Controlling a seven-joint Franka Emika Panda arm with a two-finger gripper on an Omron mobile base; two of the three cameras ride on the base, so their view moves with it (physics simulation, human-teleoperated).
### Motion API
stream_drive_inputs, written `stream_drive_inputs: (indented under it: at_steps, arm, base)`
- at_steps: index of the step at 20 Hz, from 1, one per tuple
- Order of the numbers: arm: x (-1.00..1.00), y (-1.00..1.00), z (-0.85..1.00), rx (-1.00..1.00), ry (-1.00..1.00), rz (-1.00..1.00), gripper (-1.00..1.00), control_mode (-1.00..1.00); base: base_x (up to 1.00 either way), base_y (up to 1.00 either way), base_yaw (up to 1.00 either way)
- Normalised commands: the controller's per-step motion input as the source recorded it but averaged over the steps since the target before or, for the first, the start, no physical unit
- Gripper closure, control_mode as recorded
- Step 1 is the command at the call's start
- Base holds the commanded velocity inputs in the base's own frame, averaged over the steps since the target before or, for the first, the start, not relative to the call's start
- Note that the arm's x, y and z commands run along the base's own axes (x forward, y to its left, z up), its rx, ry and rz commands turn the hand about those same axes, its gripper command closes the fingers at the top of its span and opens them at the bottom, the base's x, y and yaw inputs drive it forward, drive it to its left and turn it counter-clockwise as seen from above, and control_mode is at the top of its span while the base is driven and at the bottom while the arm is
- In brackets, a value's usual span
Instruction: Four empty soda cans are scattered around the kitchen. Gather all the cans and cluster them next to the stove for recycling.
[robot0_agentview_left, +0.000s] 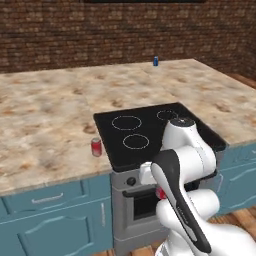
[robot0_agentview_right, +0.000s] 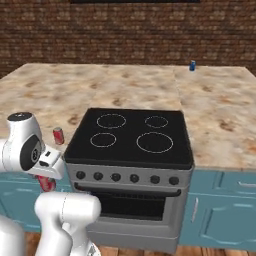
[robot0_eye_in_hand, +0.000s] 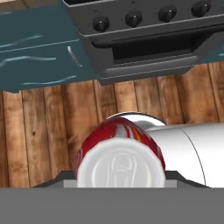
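One red can (robot0_agentview_left: 96, 147) already stands beside the stove (robot0_agentview_left: 150, 135) at centre left, the gripper (robot0_eye_in_hand: 120, 183) grips a second red can (robot0_eye_in_hand: 121, 153) low before the oven, and a blue can (robot0_agentview_left: 155, 61) waits at upper centre

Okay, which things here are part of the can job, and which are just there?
Job:
- red can held in the claw, down in front of the oven
- red can on the counter left of the stove
- blue can far back on the counter

Just there:
- counter
- oven door and knobs
- blue cabinets
- wood floor
- brick wall
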Motion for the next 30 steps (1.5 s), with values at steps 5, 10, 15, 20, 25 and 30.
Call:
stream_drive_inputs:
  at_steps: [5, 10, 15, 20, 25, 30]
  arm:
    - [0.0, 0.0, 0.0, 0.0, 0.0, 0.0, 1.0, 1.0]
    - [0.0, 0.0, 0.0, 0.0, 0.0, 0.0, 1.0, 1.0]
    - [0.0, 0.0, 0.0, 0.0, 0.0, 0.0, 1.0, 1.0]
    - [0.0, 0.0, 0.0, 0.0, 0.0, 0.0, 1.0, 1.0]
    - [0.22, 0.0, -0.01, 0.0, 0.0, 0.0, 1.0, -1.0]
    - [0.65, -0.23, -0.05, 0.0, 0.03, 0.0, 1.0, -1.0]
  base:
    - [0.9, 0.97, -0.11]
    - [1.0, 0.55, -0.1]
    - [0.66, 0.19, -0.03]
    - [0.0, 0.0, 0.0]
    - [0.0, 0.0, 0.0]
    - [0.0, 0.0, 0.0]
